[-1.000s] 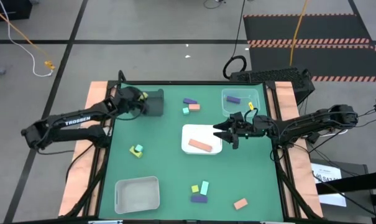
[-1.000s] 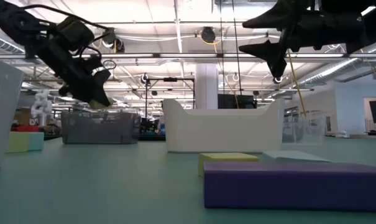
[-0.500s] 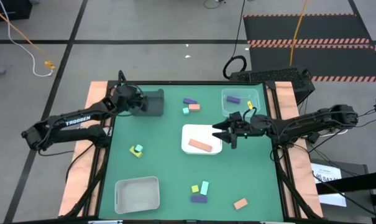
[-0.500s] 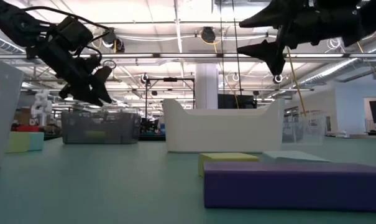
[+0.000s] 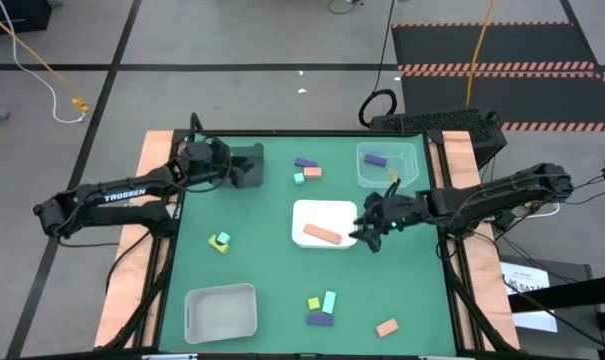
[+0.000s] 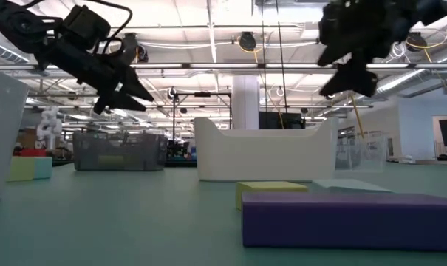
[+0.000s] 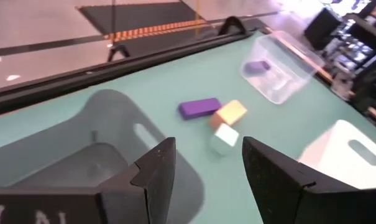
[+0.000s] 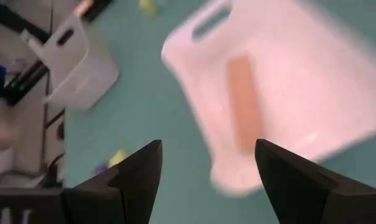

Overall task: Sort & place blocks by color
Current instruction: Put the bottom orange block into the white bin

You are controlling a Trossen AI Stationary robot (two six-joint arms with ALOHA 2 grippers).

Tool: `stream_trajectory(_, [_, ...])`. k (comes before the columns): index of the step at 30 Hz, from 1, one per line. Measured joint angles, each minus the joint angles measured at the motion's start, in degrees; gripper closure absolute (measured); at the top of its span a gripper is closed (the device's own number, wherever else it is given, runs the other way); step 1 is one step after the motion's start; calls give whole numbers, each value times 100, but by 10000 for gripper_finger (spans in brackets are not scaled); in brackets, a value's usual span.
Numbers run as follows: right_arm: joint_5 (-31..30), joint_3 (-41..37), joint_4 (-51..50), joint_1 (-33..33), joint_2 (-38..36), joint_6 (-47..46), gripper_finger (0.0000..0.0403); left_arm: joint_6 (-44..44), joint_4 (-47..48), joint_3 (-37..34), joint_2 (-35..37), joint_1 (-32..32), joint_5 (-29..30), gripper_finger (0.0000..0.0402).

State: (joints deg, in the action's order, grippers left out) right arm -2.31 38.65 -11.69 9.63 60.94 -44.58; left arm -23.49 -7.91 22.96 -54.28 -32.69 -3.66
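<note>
The right claw (image 5: 370, 232) hangs open and empty – a salmon-pink block (image 5: 322, 233) lies just beside it in the white tray (image 5: 307, 211). The left claw (image 5: 222, 170), open and empty, hovers over the dark tray (image 5: 250, 160). The blocks look light, stiff, smooth – best pinched across the short sides.

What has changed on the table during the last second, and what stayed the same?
The right gripper swung from the white tray's far right edge toward its near right corner, open and empty. The left gripper stayed over the dark grey tray, open; the yellow block seen beside it a second ago no longer shows there. The salmon bar in the white tray and the loose blocks did not move.
</note>
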Motion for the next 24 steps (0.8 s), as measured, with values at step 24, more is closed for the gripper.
stream_trajectory(24, [95,64,1488,2958,1702,-1650,154,-434,-528,0,0,981,-4,213])
